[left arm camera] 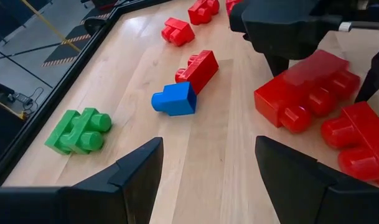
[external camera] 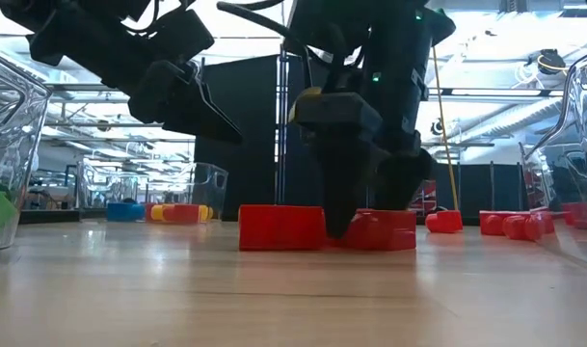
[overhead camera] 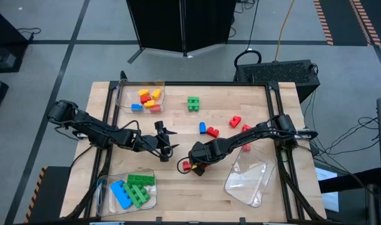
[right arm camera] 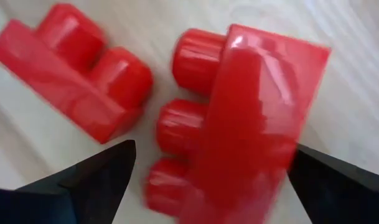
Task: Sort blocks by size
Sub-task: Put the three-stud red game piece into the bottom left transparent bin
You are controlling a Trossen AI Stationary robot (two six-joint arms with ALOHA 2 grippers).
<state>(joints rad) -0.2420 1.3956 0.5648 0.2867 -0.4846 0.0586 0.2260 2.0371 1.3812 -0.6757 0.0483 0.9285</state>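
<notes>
Two red blocks (right arm camera: 239, 118) lie on their sides right under the right gripper (overhead camera: 191, 164), one long with three studs, one short (right arm camera: 71, 74) with two. Past the left gripper (overhead camera: 167, 145) lie a blue block (left arm camera: 175, 99) touching a red one (left arm camera: 198, 68), and a green one (left arm camera: 79, 130) off alone.

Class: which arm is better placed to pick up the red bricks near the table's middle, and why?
Right. Its tool hangs open directly over the two red bricks, fingers either side of one. The left tool is open too, but waits beside them.
</notes>
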